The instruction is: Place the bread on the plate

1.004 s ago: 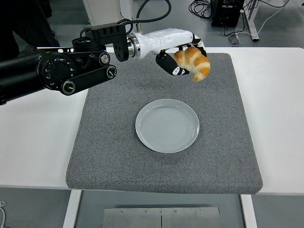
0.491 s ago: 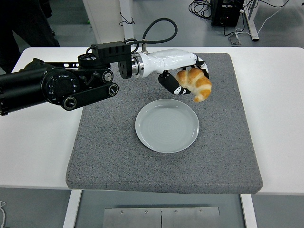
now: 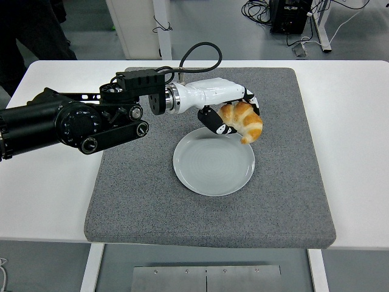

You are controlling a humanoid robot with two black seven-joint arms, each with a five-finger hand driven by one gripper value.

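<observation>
A golden croissant [image 3: 244,121] hangs in my left hand [image 3: 230,115], whose white-backed fingers are curled around it. The hand holds it over the far right rim of the round pale grey plate [image 3: 206,167], which lies in the middle of the grey mat [image 3: 146,188]. The croissant's lower tip is just above the plate's edge. The left arm reaches in from the left edge across the mat. My right hand is not in view.
The grey mat covers the middle of the white table [image 3: 48,188]. Cables and a dark box [image 3: 290,15] lie on the floor beyond the table's far edge. A dark figure [image 3: 36,27] stands at the top left.
My left hand has carried the croissant down and toward me, from above the mat's far edge to the plate's far right rim.
</observation>
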